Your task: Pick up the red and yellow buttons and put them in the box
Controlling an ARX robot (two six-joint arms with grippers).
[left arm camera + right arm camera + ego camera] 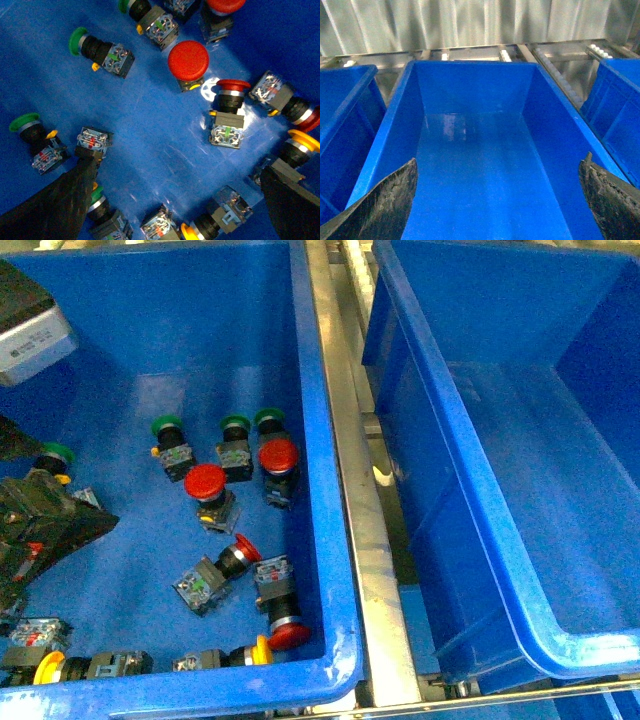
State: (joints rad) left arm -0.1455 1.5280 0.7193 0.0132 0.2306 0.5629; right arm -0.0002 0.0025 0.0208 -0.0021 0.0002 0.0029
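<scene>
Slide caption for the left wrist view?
Left gripper open over red buttons, yellow buttons and green buttons on the blue bin floor.

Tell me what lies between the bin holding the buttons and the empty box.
A silver metal rail runs between the bin and the box, seen in the front view.

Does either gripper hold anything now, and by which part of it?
Nothing is held. The left gripper stands open over the push buttons; the right gripper stands open over the box.
</scene>
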